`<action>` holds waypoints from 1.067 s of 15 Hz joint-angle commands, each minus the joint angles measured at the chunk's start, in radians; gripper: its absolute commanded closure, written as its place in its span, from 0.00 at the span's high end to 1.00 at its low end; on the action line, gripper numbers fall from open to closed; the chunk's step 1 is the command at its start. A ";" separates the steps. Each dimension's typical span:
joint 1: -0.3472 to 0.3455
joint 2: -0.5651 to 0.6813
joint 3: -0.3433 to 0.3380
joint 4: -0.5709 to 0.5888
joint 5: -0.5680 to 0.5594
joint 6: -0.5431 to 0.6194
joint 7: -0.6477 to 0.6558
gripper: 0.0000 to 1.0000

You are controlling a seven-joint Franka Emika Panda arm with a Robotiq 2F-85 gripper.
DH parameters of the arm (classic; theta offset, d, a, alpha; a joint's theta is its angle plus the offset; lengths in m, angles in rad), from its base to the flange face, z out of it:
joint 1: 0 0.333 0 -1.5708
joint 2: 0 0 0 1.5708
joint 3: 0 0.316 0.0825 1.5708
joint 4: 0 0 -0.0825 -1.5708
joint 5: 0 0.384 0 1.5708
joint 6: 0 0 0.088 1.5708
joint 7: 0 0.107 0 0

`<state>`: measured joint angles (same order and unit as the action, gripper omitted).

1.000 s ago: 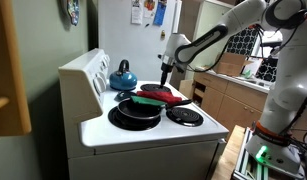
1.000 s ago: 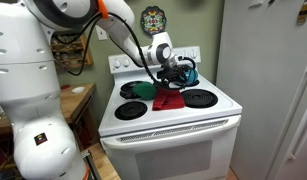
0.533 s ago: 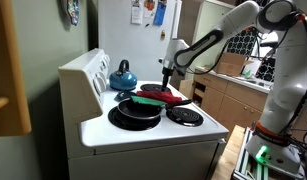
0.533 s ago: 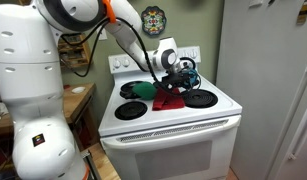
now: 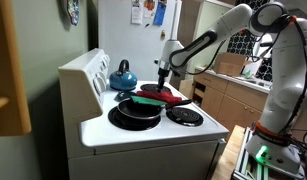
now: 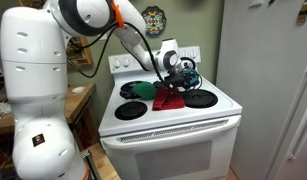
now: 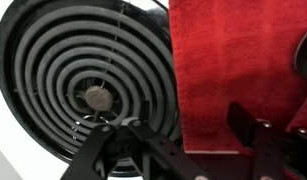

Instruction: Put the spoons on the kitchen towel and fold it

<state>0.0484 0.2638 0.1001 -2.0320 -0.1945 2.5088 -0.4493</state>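
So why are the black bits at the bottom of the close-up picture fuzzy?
Wrist view: the gripper sits too near the lens, so it blurs; the burner coil and red towel look sharper. In an exterior view the window glares white.

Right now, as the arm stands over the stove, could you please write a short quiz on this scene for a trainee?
1. True or false: in the wrist view, the red towel covers the whole coil burner.
2. The kettle at the back of the stove is: A blue, B white, C black.
3. Fill in: the gripper has its jaws ___.
Key: 1 false; 2 A; 3 open.
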 commanded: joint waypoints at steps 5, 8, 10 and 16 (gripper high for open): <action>-0.012 0.062 0.025 0.064 0.035 -0.061 -0.056 0.46; -0.011 0.068 0.025 0.073 0.032 -0.072 -0.056 0.24; -0.009 0.066 0.027 0.079 0.034 -0.086 -0.056 0.11; 0.011 0.035 0.030 0.072 0.020 -0.148 -0.013 0.01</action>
<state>0.0511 0.3164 0.1256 -1.9614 -0.1770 2.4205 -0.4789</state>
